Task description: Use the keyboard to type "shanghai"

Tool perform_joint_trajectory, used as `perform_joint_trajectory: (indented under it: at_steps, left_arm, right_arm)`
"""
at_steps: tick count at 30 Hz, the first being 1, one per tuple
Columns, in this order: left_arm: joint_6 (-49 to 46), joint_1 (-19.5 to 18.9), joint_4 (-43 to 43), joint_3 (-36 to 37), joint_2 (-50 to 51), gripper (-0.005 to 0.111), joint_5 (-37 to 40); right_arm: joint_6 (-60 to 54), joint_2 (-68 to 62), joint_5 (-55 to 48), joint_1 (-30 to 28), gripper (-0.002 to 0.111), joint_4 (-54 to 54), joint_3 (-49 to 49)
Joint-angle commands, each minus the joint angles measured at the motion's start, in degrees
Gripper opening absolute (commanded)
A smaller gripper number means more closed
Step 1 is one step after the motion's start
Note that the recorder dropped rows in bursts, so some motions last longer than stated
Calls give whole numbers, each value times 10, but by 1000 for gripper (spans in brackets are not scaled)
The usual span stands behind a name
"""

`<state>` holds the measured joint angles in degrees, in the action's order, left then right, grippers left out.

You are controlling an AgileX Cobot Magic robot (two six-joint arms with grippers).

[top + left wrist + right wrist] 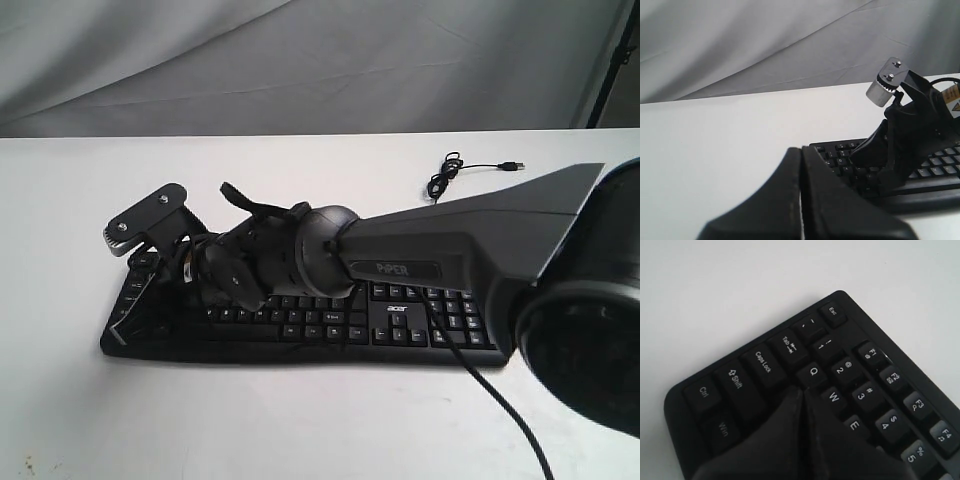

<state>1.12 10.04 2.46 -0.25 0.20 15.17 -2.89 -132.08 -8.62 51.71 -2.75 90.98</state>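
The black keyboard (400, 322) lies across the white table, its acer logo facing the front. My right gripper (140, 305) reaches across to the keyboard's left end and is shut. In the right wrist view its tips (803, 391) press together over the keyboard (865, 365), just below the Q key (813, 372) and beside W, hiding the key under them. In the left wrist view my left gripper (801, 150) is shut and holds nothing, off the left end of the keyboard (940, 167), with the right gripper (860, 152) down on the keys. The left gripper is not seen in the exterior view.
The keyboard's thin USB cable (450, 175) lies coiled on the table behind it. A black cable from the right arm (455, 350) crosses the number-pad end and runs off the front. A grey cloth backdrop (300, 60) hangs behind the white table (300, 420).
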Motion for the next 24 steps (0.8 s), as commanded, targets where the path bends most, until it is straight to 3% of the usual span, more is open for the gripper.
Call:
perform_joint_trajectory:
  at_steps: [1, 24]
  left_arm:
    - [2, 2, 3, 2, -2, 0, -3]
    - [2, 2, 3, 2, -2, 0, -3]
  right_arm:
    - [-2, -3, 23, -10, 0, 0, 5]
    - [-8, -3, 8, -10, 0, 3, 5]
